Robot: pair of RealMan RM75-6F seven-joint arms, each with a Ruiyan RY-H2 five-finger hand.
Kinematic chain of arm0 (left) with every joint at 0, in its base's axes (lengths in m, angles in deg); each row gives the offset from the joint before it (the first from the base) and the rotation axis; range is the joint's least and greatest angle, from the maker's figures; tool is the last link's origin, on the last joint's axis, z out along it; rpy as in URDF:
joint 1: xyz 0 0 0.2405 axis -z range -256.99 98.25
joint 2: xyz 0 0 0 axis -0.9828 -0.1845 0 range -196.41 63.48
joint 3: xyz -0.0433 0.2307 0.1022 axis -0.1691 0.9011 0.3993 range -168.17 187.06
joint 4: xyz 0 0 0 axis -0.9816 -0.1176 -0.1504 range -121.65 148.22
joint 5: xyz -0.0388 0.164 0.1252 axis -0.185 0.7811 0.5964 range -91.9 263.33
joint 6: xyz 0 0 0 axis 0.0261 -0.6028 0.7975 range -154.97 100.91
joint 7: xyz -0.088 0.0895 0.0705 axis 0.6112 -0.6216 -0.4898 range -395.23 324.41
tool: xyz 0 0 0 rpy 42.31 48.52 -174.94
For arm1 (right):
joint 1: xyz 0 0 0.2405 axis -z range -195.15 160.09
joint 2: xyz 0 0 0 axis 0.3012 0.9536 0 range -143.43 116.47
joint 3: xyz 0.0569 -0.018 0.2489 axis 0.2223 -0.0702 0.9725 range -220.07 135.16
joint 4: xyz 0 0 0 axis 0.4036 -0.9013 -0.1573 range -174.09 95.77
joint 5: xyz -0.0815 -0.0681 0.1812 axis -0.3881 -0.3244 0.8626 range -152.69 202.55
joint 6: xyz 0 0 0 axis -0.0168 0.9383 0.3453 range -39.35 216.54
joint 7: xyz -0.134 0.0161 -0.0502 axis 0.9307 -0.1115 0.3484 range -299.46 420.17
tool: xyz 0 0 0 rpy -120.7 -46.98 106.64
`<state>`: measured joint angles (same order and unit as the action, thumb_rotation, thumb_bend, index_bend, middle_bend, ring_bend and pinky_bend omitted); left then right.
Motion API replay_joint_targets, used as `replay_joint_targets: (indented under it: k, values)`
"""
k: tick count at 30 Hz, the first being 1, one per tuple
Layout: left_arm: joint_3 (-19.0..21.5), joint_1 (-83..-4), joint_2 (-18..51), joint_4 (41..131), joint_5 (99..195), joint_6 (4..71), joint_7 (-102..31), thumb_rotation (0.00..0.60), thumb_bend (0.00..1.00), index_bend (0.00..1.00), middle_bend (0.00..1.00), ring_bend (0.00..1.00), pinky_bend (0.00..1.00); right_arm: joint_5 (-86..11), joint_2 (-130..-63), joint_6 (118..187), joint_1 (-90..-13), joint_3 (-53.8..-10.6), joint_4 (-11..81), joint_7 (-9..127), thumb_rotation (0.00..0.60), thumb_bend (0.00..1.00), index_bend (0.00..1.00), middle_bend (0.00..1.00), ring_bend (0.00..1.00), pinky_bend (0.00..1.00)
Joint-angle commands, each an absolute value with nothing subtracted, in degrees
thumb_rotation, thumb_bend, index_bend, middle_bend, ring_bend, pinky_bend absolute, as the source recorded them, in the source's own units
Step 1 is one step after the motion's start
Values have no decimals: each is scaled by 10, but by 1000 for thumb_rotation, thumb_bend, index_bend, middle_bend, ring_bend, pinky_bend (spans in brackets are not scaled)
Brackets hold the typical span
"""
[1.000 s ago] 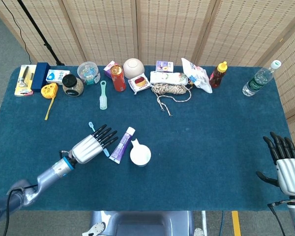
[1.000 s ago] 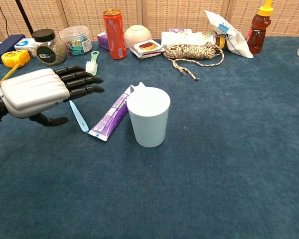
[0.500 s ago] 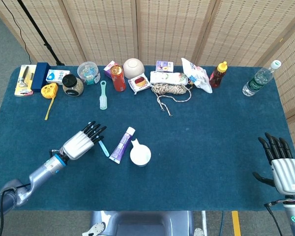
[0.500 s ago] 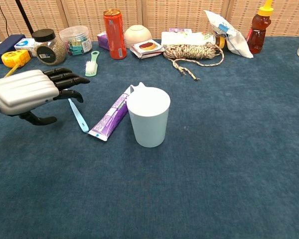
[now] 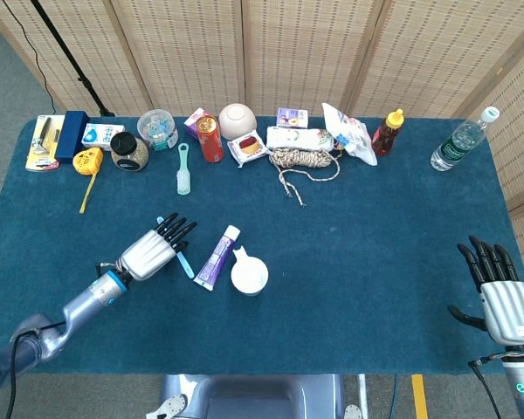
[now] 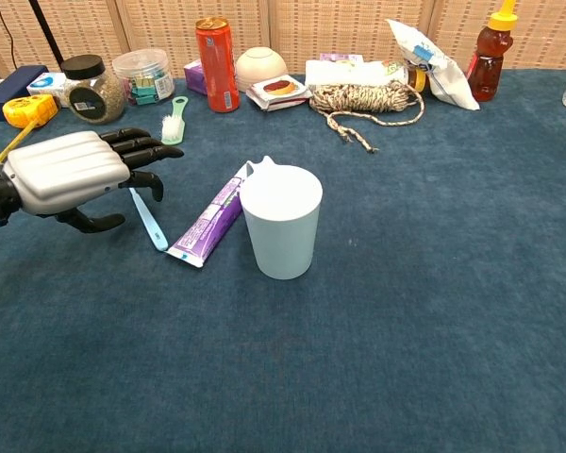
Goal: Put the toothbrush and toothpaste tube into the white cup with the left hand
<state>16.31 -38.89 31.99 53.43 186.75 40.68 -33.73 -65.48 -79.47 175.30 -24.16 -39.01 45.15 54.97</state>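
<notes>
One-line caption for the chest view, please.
Left hand hovers open over the toothbrush, beside the toothpaste tube and upright white cup.

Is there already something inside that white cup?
No. In the chest view the white cup stands upright and the toothpaste tube and toothbrush lie on the table beside it.
</notes>
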Motion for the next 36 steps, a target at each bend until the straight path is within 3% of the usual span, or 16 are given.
replay_joint_targets:
  k: [1,36]
  values:
    - [163,-386,319,540,1865,399,-344,600,393,337,0,0,0,-655,-794,1753,-241,-390,452,549,600,0,31,0,0,0]
    - [155,-385,333,544,1849,387,-392,600,400,510,0,0,0,-655,-793,1756,-241,-390,452,547,600,0,42,0,0,0]
